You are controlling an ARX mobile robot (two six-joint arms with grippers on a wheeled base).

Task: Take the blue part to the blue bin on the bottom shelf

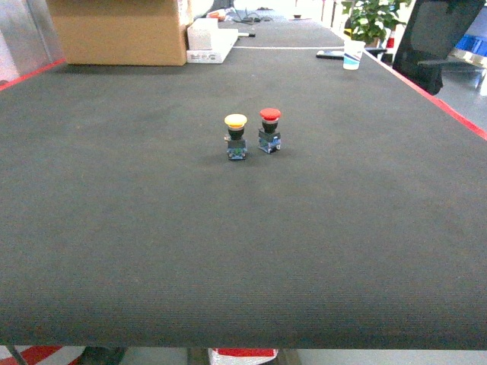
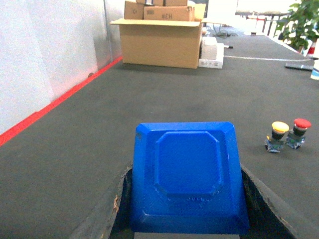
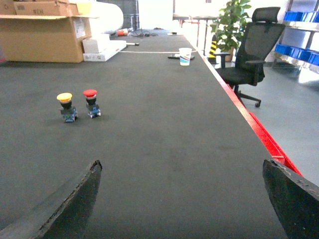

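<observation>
Blue part [image 2: 188,179] clamped in left claw [image 2: 187,209]; right claw [image 3: 184,199] spread.

- Yellow-capped push-button [image 1: 236,137] at frame centre, red-capped push-button [image 1: 269,130] just right of it.
- Cardboard box [image 1: 122,30] upper left.
- Paper cup [image 1: 352,55], potted plant [image 1: 373,19], office chair [image 1: 441,38] upper right.
</observation>
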